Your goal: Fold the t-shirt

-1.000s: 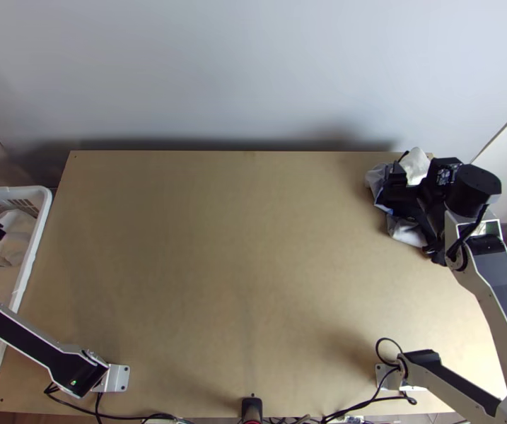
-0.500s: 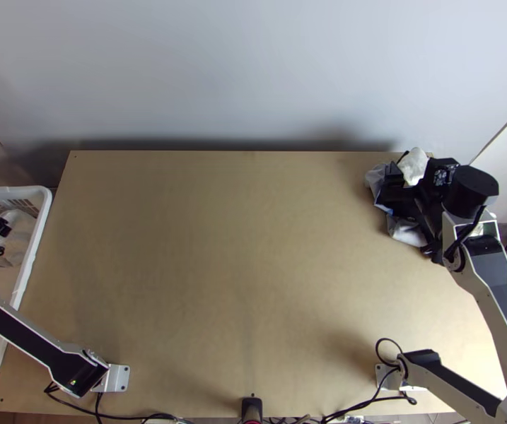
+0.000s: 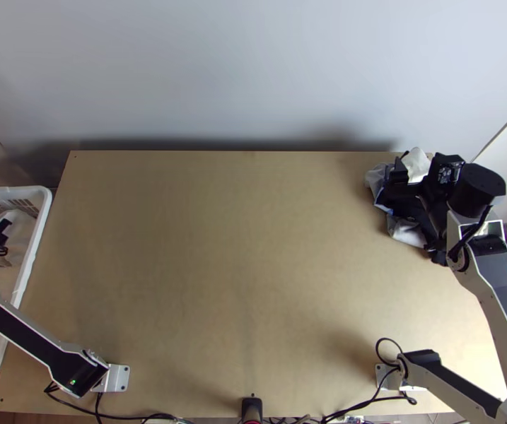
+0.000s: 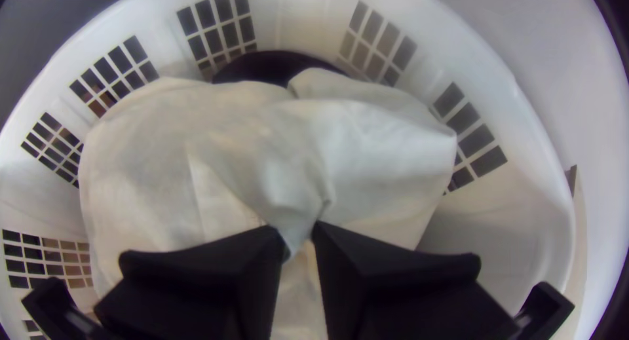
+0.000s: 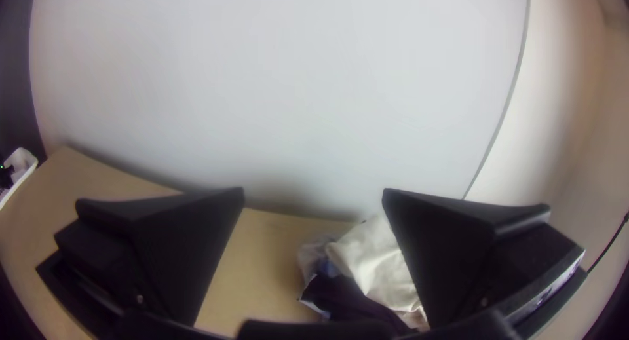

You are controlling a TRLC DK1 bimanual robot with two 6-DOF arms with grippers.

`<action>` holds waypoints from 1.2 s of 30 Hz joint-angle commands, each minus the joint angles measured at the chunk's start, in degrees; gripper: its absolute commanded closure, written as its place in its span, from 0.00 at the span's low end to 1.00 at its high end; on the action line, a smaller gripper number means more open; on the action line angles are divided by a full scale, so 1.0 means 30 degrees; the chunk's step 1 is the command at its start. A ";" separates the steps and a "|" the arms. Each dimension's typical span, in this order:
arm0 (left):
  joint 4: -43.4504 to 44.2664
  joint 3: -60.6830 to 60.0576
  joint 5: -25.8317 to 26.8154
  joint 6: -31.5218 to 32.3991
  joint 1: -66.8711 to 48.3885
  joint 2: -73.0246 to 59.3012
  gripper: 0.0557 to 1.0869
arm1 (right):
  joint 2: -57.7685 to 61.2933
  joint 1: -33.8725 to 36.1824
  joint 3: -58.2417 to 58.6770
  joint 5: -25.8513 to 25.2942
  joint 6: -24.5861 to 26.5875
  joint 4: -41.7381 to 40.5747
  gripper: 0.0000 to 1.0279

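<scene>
Left wrist view: my left gripper point(image 3: 4, 227) clamps white cloth point(image 4: 373, 156); right wrist view: my right gripper point(image 3: 421, 167) gapes above far-right bunched cloths point(image 5: 380, 261).

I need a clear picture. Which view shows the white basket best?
The left wrist view: it looks into the white basket, onto its slotted walls and the pale cloth. The top view cuts the basket off at its edge, with the left arm across it; the right wrist view has a small, far-off part.
</scene>
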State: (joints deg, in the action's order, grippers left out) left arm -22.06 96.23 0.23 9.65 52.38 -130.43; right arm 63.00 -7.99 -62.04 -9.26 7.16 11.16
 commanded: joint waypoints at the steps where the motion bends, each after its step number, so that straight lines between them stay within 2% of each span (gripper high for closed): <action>1: 0.0206 0.0005 0.0041 -0.0082 -0.0028 0.0440 0.82 | 0.0093 -0.0179 0.0260 0.0009 -0.0042 -0.0174 0.04; 3: 0.0294 0.0034 0.0568 -0.0228 0.0059 0.0440 0.83 | 0.0093 -0.0208 0.0260 -0.0020 -0.0042 -0.0262 0.04; 6: 0.0294 -0.0083 0.2590 -0.0082 0.0352 0.0557 0.91 | 0.0093 -0.0208 0.0231 -0.0020 -0.0013 -0.0350 0.04; 8: 0.0177 0.0064 0.2590 0.0123 0.0352 0.0352 0.96 | 0.0093 -0.0208 0.0290 -0.0020 -0.0013 -0.0350 0.04; 12: -0.0702 0.0005 0.3000 -0.0082 0.0352 0.0645 0.96 | 0.0034 -0.0237 0.0407 -0.0020 -0.0042 -0.0350 0.04; 16: -0.0321 -0.0552 0.3205 0.0299 0.0528 0.1963 0.96 | -0.0054 -0.0237 0.0641 -0.0020 -0.0072 -0.0379 0.04; 26: -0.3661 -0.1284 0.6222 0.1061 -0.1230 0.8204 0.96 | -0.0142 -0.0355 0.1139 -0.0020 -0.0452 -0.1024 0.04; 30: -0.5155 -0.2104 0.6252 0.1090 -0.3280 1.0782 0.96 | -0.0259 -0.0384 0.1520 0.0009 -0.0716 -0.1053 0.04; 36: -0.5184 -0.4097 0.5724 0.1998 -0.7148 1.3565 0.96 | -0.0933 -0.0296 0.2282 -0.0020 -0.0921 -0.1200 0.04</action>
State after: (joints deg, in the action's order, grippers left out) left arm -35.55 88.88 17.91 13.30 41.45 -99.33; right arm 61.76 -8.99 -57.30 -9.28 5.06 7.97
